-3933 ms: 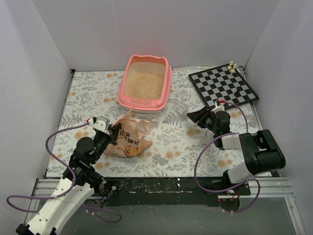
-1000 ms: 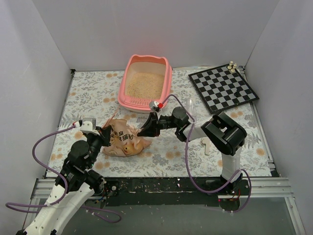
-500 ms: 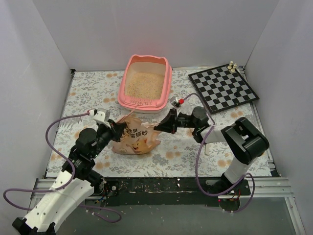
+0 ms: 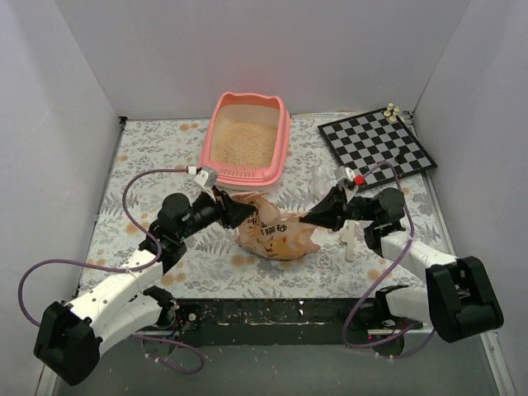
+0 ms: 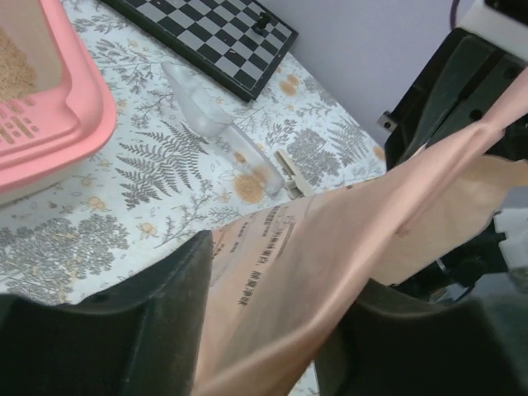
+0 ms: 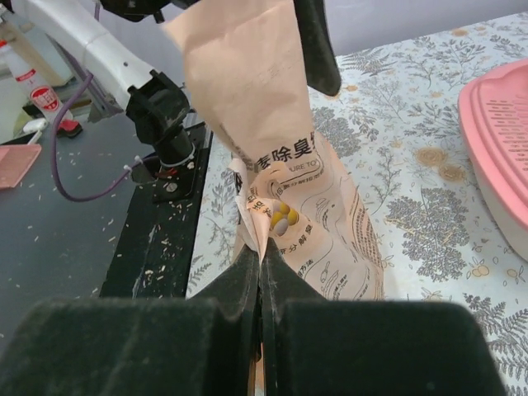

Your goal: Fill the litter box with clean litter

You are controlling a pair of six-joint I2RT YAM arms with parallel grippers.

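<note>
litter box (image 4: 245,175) sits at the back of the surface (image 4: 157,157) with clean litter (image 4: 245,142) inside. right tool (image 4: 307,219) pinches the bag (image 4: 276,235) tight, maybe to hold it up for pouring. left tool (image 4: 239,213) is half open, bag edge loose inside it.

My left arm (image 4: 115,297) and right arm (image 4: 410,246): white links, black joints, looping purple cables (image 4: 165,171). A red knob (image 4: 360,179) tops the right wrist; the fingers (image 6: 124,346) are matte black.

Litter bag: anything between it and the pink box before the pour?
Nothing visible. The litter bag lies just in front of the litter box's slotted end, with nothing on the mat between them. The clear scoop lies off to the right, out of the path.
</note>
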